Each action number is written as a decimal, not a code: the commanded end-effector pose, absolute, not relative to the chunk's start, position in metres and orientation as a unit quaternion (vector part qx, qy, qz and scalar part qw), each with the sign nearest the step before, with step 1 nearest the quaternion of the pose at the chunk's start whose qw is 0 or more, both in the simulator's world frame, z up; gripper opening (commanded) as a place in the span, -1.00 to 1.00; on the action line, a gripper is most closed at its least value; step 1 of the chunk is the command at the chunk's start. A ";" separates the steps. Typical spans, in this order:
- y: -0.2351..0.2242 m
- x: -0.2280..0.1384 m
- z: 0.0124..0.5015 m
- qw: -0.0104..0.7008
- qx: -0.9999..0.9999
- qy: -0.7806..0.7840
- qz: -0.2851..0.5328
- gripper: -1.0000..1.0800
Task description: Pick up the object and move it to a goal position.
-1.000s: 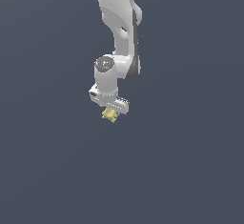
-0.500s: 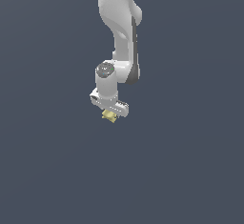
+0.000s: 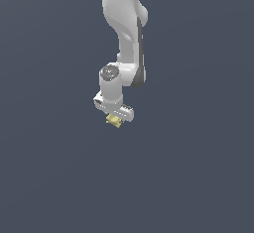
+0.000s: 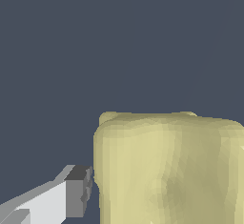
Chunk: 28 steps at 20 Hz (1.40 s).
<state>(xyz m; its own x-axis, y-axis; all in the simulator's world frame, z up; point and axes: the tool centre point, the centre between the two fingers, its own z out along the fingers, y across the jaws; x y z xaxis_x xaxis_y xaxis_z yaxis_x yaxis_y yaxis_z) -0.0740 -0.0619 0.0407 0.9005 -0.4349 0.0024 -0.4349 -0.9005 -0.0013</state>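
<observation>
The object (image 3: 114, 121) is a tiny pale-yellow lumpy piece sitting directly under the white gripper (image 3: 114, 119) in the exterior view, between the fingertips. The gripper points down and is shut on it. In the wrist view the object (image 4: 167, 170) fills the near field as a large pale-yellow lump. One grey-tipped finger (image 4: 77, 189) presses against its side. The other finger is out of that view.
The white arm (image 3: 126, 33) rises from the gripper to the top of the exterior view. All around is a plain dark grey-blue ground with no other objects in sight.
The gripper and the object have stayed almost in place in the exterior view. The hold on the object is unchanged.
</observation>
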 end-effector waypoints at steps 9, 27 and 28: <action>-0.074 -0.080 0.064 0.000 -0.975 0.223 -0.001 -1.00; -0.156 -0.120 0.219 0.001 -0.975 0.224 0.000 -1.00; -0.162 -0.123 0.229 0.001 -0.975 0.224 0.000 -1.00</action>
